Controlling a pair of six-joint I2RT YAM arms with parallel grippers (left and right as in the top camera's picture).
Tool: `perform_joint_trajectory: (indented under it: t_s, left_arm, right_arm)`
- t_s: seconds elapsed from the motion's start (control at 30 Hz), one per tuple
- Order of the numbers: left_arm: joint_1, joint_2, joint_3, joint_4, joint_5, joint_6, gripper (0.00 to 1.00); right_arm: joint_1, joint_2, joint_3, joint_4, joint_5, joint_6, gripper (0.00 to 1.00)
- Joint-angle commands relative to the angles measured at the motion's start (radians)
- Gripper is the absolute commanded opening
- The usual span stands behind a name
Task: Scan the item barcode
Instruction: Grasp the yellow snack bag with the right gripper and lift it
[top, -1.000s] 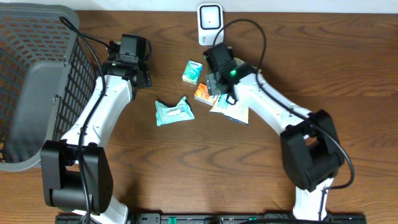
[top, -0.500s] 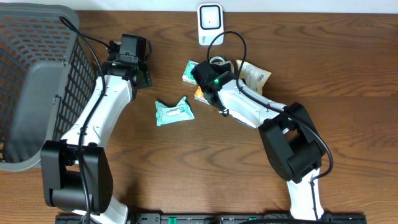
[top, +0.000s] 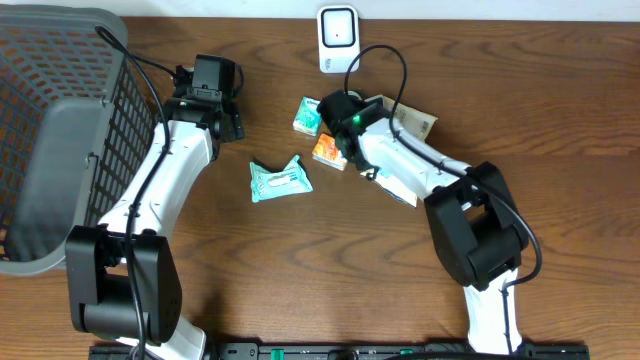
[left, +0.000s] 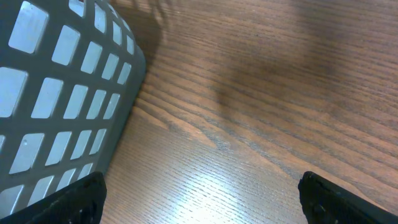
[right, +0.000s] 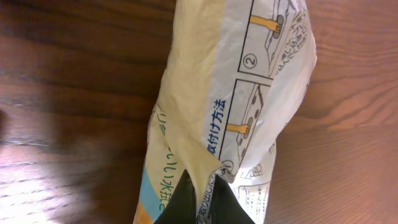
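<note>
Evidently the right hand (right: 191, 202) is clenched on the middle of the packet (right: 239, 106), holding it over the table (top: 560, 100) near the scanner (top: 338, 32), likely to turn its barcode that way. Left hand (left: 202, 186) hangs released beside the basket (left: 62, 93).

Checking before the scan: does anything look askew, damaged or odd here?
Only the cream packet: the right fingers pinch its middle, and the film is puckered into a crease there. No tear or spill shows.

Basket (top: 40, 60) far left — scanner (top: 338, 30) behind the packets (top: 280, 181).
</note>
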Motion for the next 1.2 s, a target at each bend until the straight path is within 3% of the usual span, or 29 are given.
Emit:
perform_joint_trajectory:
  t_s: [0.0, 0.07, 0.2, 0.4, 0.47, 0.63, 0.8, 1.0, 1.17]
  left_arm:
    - [0.001, -0.004, 0.012, -0.003, -0.016, 0.005, 0.98]
    - [0.001, -0.004, 0.012, -0.003, -0.016, 0.005, 0.98]
    - [0.001, -0.004, 0.012, -0.003, -0.016, 0.005, 0.98]
    - [0.001, -0.004, 0.012, -0.003, -0.016, 0.005, 0.98]
    - [0.001, -0.004, 0.012, -0.003, -0.016, 0.005, 0.98]
    - [0.001, -0.004, 0.012, -0.003, -0.016, 0.005, 0.98]
    - [0.001, -0.004, 0.012, -0.003, -0.016, 0.005, 0.98]
    - [0.001, -0.004, 0.012, -0.003, -0.016, 0.005, 0.98]
    - [0.001, -0.004, 0.012, -0.003, -0.016, 0.005, 0.98]
  right_arm:
    - [-0.051, -0.081, 0.072, -0.008, -0.143, -0.03, 0.01]
    - [-0.089, -0.123, 0.099, -0.006, -0.257, -0.091, 0.01]
    - [-0.229, -0.212, 0.111, 0.019, -0.688, -0.242, 0.01]
    - [-0.44, -0.212, 0.088, 0.015, -1.269, -0.374, 0.01]
    - [-0.509, -0.207, 0.064, 0.016, -1.371, -0.4, 0.01]
    - [-0.597, -0.203, 0.002, 0.011, -1.323, -0.399, 0.01]
    - [-0.565, -0.203, -0.009, 0.019, -1.285, -0.398, 0.06]
    - [-0.398, -0.203, -0.006, 0.088, -0.916, -0.294, 0.23]
    - [-0.238, -0.203, -0.006, 0.183, -0.633, -0.229, 0.52]
